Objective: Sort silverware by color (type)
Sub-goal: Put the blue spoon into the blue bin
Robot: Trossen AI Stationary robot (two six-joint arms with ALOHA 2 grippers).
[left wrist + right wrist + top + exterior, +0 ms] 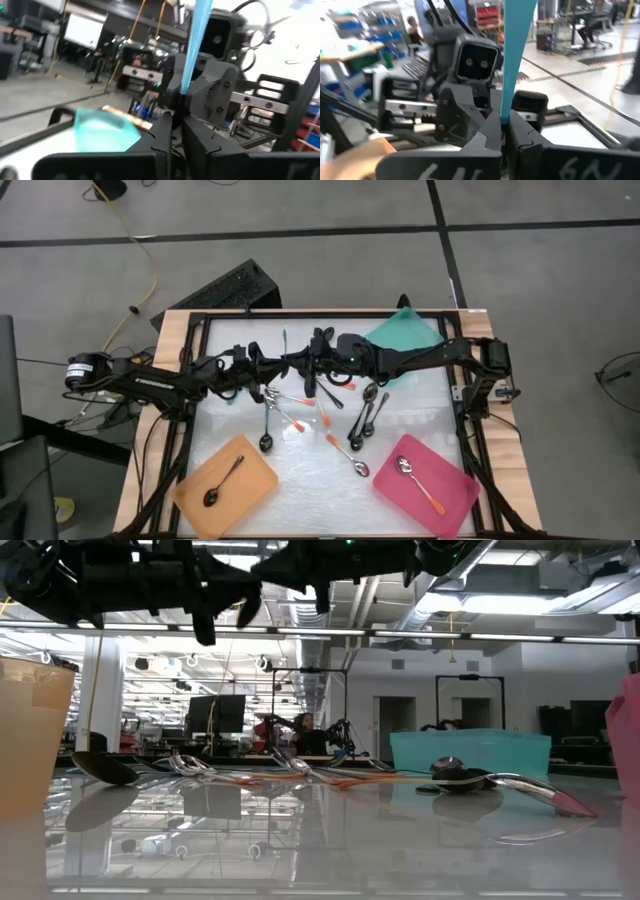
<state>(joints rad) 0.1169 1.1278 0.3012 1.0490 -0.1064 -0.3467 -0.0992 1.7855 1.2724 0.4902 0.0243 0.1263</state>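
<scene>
My two grippers meet above the middle of the table, toward its far side, and both are pinched on one teal-handled spoon (pixel 285 343). In my left wrist view the left gripper (pixel 176 131) has its fingers pressed together around the teal handle, which rises out of frame; the spoon's bowl is hidden below the fingers. In my right wrist view the right gripper (pixel 504 131) is clamped the same way on that handle, whose end is likewise cut off. From above, the gripper bodies are plainly separate, left and right, and only a thin teal sliver of the handle shows.

The other spoons lie loose on the table (pixel 400 425) beneath my arms: a tangle of orange-handled spoons (pixel 300 420) and dark-handled spoons (pixel 372 408), partly covered by the arms, so I cannot count them. One dark spoon (pixel 222 482) rests in the orange tray (pixel 255 490), one orange-handled spoon (pixel 418 482) in the pink tray (pixel 455 498). The teal tray (pixel 405 335) is half hidden behind my right arm. From table height the orange and pink trays are cut off at the edges.
</scene>
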